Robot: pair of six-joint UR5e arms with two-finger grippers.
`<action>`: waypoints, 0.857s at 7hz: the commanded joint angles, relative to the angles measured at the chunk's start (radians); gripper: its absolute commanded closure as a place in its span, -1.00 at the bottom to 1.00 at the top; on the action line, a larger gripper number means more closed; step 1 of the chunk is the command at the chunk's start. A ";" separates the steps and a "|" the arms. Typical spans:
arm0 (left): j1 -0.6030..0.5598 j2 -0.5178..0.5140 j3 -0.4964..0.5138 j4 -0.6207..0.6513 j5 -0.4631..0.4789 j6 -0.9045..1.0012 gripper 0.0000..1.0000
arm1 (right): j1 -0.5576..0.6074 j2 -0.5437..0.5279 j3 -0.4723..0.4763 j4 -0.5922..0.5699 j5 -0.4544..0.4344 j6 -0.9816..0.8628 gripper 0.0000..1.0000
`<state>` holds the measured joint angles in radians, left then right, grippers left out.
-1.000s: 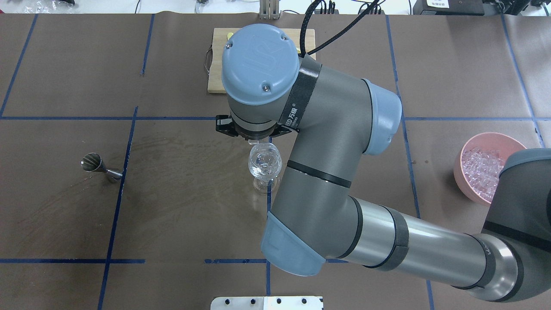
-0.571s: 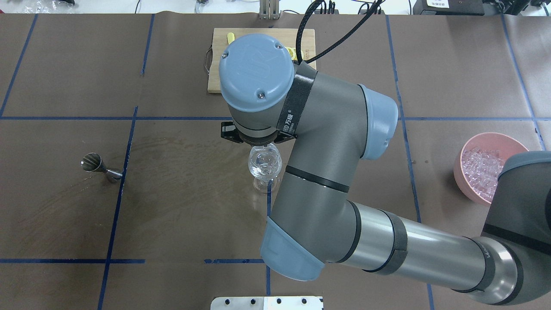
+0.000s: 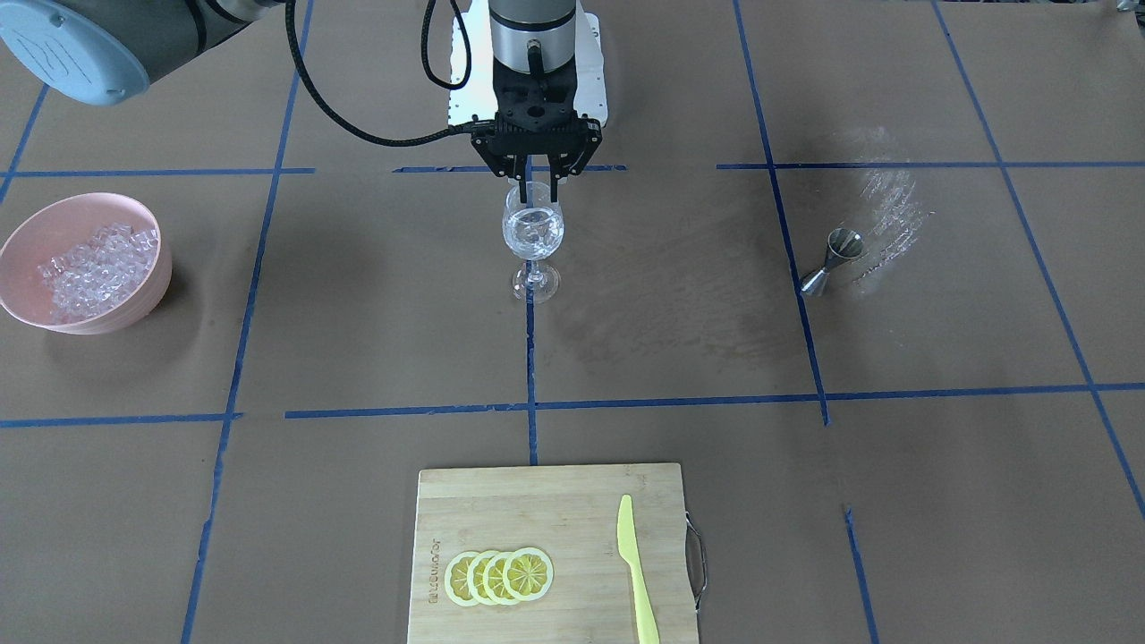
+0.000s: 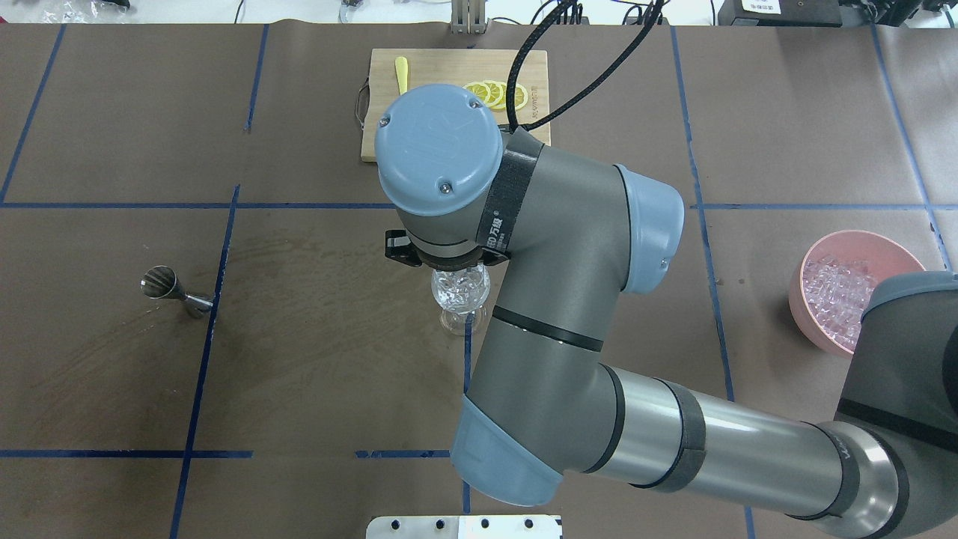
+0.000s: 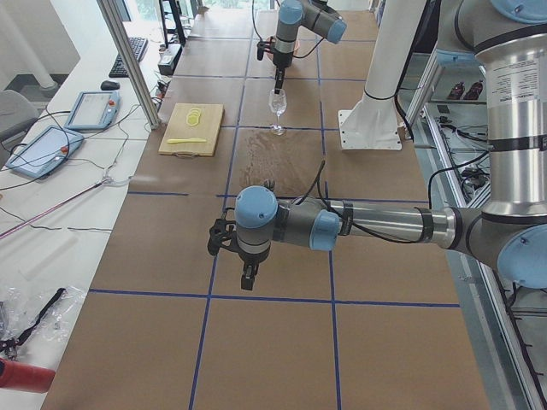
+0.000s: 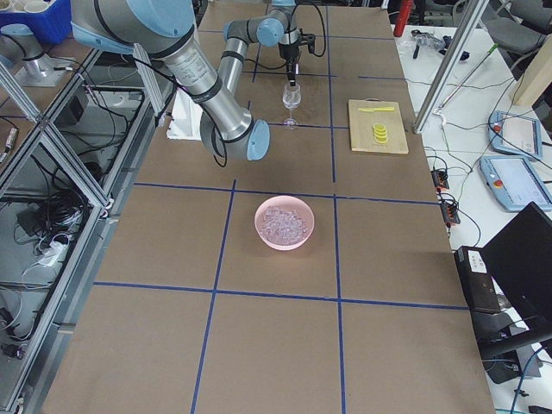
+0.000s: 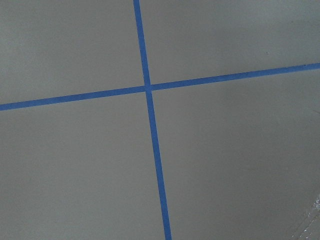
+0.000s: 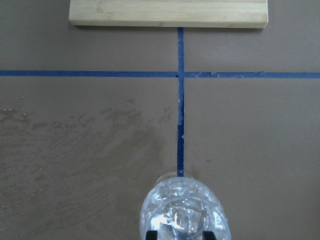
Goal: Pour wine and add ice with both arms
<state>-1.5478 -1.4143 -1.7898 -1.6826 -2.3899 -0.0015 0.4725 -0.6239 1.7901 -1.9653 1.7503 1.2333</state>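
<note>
A clear wine glass (image 3: 534, 234) stands at the table's middle with ice cubes in its bowl; it also shows in the overhead view (image 4: 460, 293). My right gripper (image 3: 537, 186) hangs straight down just above its rim. Its fingertips (image 8: 152, 235) stand close together over the bowl (image 8: 182, 207), and nothing is held between them. More ice (image 3: 89, 264) fills a pink bowl (image 3: 163, 268) on the robot's right. My left gripper (image 5: 248, 278) shows only in the exterior left view, low over bare table, and I cannot tell whether it is open or shut.
A steel jigger (image 3: 832, 259) stands on the robot's left beside a wet smear. A wooden cutting board (image 3: 555, 501) on the far side holds lemon slices (image 3: 499, 575) and a yellow knife (image 3: 635, 572). The right arm's elbow (image 4: 554, 359) overhangs the near middle.
The right wrist has moved toward the robot and now sits directly over the wine glass, uncovering the lemon slices on the board. Glass, jigger and bowl have stayed put.
</note>
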 commanded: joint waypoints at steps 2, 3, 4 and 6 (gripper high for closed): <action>0.000 0.001 0.001 0.000 0.000 0.000 -1.00 | -0.002 0.000 0.002 -0.010 -0.011 0.000 -0.99; 0.000 0.001 0.003 0.000 0.000 0.000 -1.00 | 0.000 -0.002 0.008 -0.010 -0.021 -0.005 -1.00; 0.000 0.000 0.003 0.000 0.000 0.000 -1.00 | 0.027 -0.019 0.029 -0.009 -0.012 -0.024 -1.00; 0.000 0.000 0.000 -0.002 0.000 0.003 -1.00 | 0.124 -0.164 0.160 -0.001 0.032 -0.188 -1.00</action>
<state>-1.5478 -1.4141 -1.7885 -1.6837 -2.3906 0.0004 0.5378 -0.6983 1.8711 -1.9714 1.7517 1.1408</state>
